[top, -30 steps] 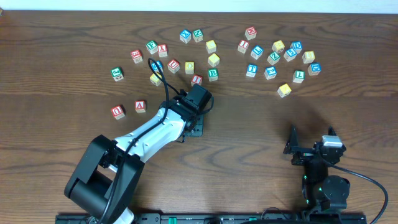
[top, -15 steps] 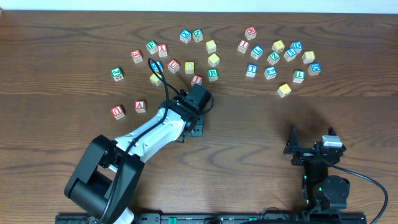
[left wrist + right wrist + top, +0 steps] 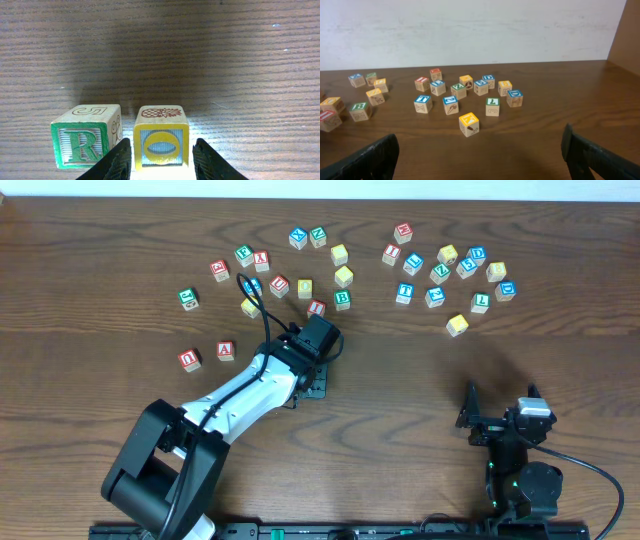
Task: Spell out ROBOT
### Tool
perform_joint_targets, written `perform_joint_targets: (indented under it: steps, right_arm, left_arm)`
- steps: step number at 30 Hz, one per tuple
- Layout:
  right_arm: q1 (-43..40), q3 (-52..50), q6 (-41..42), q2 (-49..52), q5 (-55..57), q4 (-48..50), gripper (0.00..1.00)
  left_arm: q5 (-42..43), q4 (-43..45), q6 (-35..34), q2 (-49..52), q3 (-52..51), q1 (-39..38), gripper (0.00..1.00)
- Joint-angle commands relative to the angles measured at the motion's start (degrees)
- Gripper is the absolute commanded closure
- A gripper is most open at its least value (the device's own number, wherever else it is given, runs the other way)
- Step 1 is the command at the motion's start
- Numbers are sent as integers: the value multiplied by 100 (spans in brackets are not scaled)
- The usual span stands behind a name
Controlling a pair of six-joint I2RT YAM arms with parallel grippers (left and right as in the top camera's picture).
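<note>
Left hand (image 3: 161, 150) was part open at the yellow O cube (image 3: 161, 136), upright on the bench (image 3: 210, 60) near its middle, just right of the green R cube (image 3: 82, 142) in the wrist view, both letters facing the camera. Right hand (image 3: 480, 157) stood wide apart, empty.

From above I see my left arm (image 3: 250, 390) stretching diagonally from near left toward the middle, its black wrist (image 3: 315, 340) hiding the fingers. My right arm (image 3: 515, 440) sits folded at near right. Far off lie the green B cube (image 3: 342, 300) and, to its right, the blue T cube (image 3: 404, 292). The red A cube (image 3: 226, 351) lies nearer, to the left.
</note>
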Motion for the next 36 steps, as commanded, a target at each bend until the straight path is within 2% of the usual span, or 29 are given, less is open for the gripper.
perform_joint_targets:
  steps: [1, 18, 30, 36]
  right_arm:
    - [0, -9, 59, -35, 46, -22, 1]
    - [0, -9, 59, -35, 46, -22, 1]
    - [0, -9, 59, -35, 46, -22, 1]
    - [0, -9, 59, -35, 46, -22, 1]
  left_arm:
    - [-11, -31, 39, -125, -22, 26, 60]
    - [-35, -181, 186, -417, 245, 26, 60]
    - [-103, -225, 251, -1738, 245, 26, 60]
    - [-645, -223, 433, -2706, 356, 26, 60]
